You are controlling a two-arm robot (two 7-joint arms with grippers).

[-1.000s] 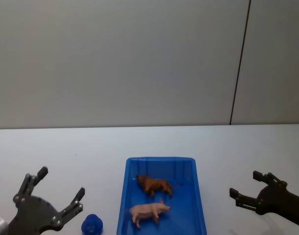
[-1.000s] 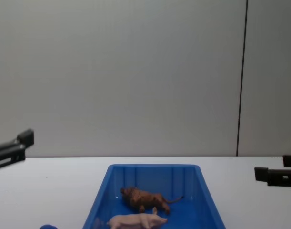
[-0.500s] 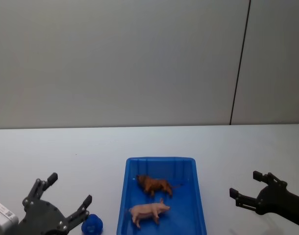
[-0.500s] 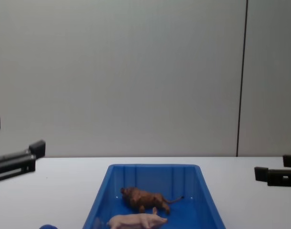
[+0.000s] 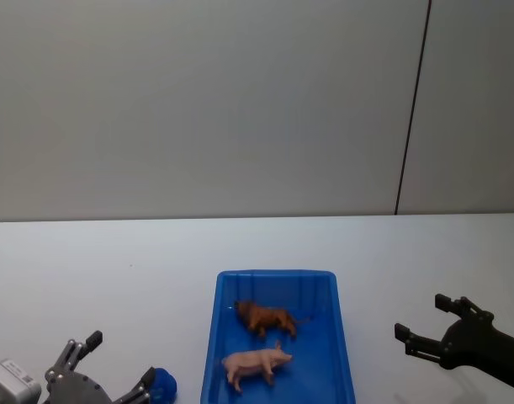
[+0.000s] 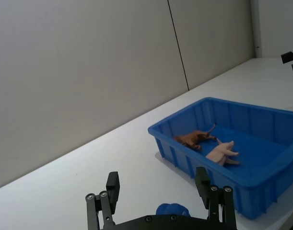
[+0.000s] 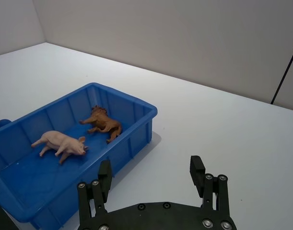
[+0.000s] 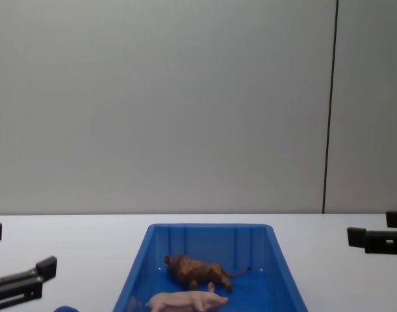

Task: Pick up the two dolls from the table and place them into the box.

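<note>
Head view, lower centre: I see brown plastic lion [image 5: 266, 319] and pink plastic pig [image 5: 255, 364] lying inside the blue plastic box [image 5: 344, 353], between my spread, empty left tool [image 5: 113, 370] and right tool [image 5: 421, 327].

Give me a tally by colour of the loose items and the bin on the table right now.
Blue: 2, the box and the small rounded object on the table beside it
Brown: 1, the lion, inside the box
Pink: 1, the pig, inside the box
Total: 4
</note>
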